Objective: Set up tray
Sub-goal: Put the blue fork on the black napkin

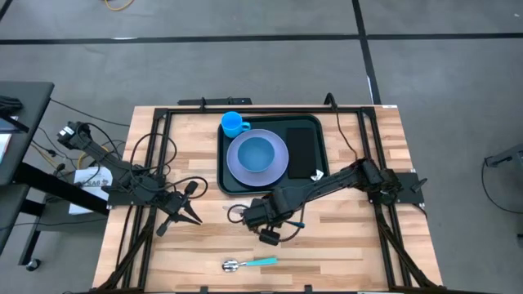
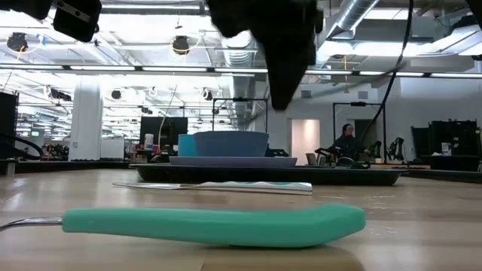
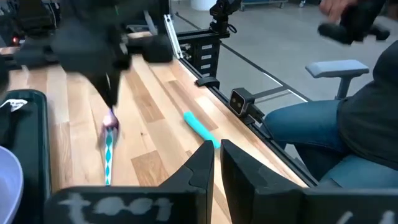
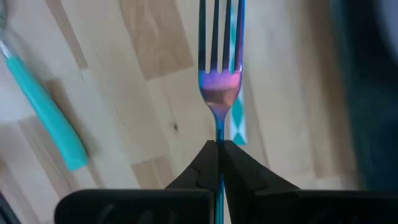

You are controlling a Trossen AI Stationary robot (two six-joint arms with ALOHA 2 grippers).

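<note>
The dark green tray point(image 1: 320, 124) sits at the table's far middle. On it are a blue cup point(image 1: 233, 124), a purple plate point(image 1: 278, 167) with a blue bowl point(image 1: 257, 152), and a black napkin point(image 1: 302, 145). My right gripper point(image 1: 268, 235) hangs in front of the tray, pointing down, shut on an iridescent fork point(image 4: 221, 74). Under it a teal-and-white patterned utensil point(image 2: 218, 185) lies flat on the wood. A teal-handled spoon point(image 1: 249, 263) lies by the near edge. My left gripper point(image 1: 194, 216) waits at the left, shut, with nothing between its fingers. My right gripper pinches the fork's thin neck point(image 4: 219, 127), just behind the head, between its two fingertips. The fingers come from above, pointing down. The tines point(image 4: 221, 31) reach out past the fingertips, and the handle sticks out on the gripper's other side. The fork's head point(image 3: 111, 121) shows off the wood.
A person point(image 3: 360, 118) sits on a chair close to the table's near edge. A small black camera point(image 3: 239, 101) is clamped on that edge's rail. The patterned utensil lies between the tray's front rim and the spoon.
</note>
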